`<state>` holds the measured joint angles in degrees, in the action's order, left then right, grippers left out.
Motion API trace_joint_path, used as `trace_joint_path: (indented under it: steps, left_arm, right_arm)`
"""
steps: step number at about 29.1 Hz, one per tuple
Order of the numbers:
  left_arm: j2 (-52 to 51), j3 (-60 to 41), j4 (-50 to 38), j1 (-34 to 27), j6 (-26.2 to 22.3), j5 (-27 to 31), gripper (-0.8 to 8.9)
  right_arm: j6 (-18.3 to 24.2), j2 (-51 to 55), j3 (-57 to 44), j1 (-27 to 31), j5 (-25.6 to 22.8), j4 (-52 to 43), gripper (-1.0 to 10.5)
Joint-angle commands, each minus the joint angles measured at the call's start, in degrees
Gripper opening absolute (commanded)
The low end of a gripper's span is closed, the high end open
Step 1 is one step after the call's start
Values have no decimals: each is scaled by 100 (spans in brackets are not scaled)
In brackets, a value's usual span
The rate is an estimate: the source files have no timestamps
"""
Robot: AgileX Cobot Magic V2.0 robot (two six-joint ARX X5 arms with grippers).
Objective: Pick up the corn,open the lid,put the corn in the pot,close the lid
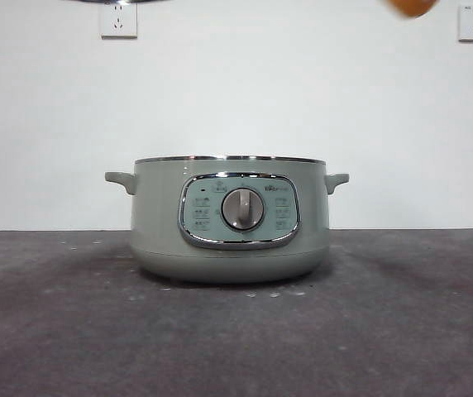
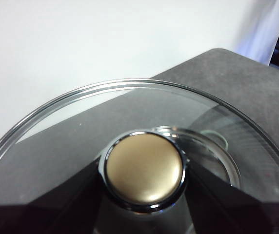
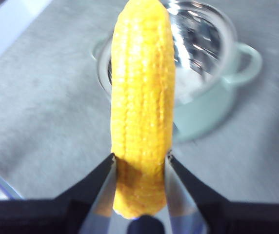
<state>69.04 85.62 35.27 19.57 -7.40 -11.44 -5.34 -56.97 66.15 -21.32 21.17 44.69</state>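
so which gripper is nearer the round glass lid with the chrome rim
Left. The left gripper is clamped on the glass lid's knob; the right gripper holds the yellow corn cob above the open sage-green pot.

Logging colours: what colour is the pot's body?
Sage green pot, clearest in the front view.

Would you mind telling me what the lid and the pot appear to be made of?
The lid looks like clear glass, since the table shows through it, with a shiny chrome-like rim and knob collar. The pot has a smooth sage-green shell, painted metal or plastic, I cannot tell which; its inside is mirror-bright, probably steel.
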Motion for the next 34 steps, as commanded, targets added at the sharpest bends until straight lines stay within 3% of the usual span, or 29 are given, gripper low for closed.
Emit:
trace_joint_path:
  steps: [1,10,17,25,31,34]
  left_arm:
    - [-411,101,181,-131,-144,-52,-8]
    - [-1762,-417,1147,-245,-177,-50,-8]
    - [-2612,-992,1325,-245,-48,-48,-8]
    - [-2979,-1034,1674,-245,-39,-50,-8]
    - [-2977,-1034,1733,-245,-55,-50,-8]
    - [-2977,-1034,1755,-245,-55,-50,-8]
  right_arm:
    - [70,-765,424,-15,188,-297,-16]
    - [332,-3971,3386,-411,170,111,-16]
    - [605,-5696,5066,-686,-365,931,-16]
    - [754,-7060,5578,-909,-973,1329,-16]
    - [857,-7490,5576,-1069,-1519,1543,-16]
    - [855,-7611,5574,-1130,-1565,1585,-12]
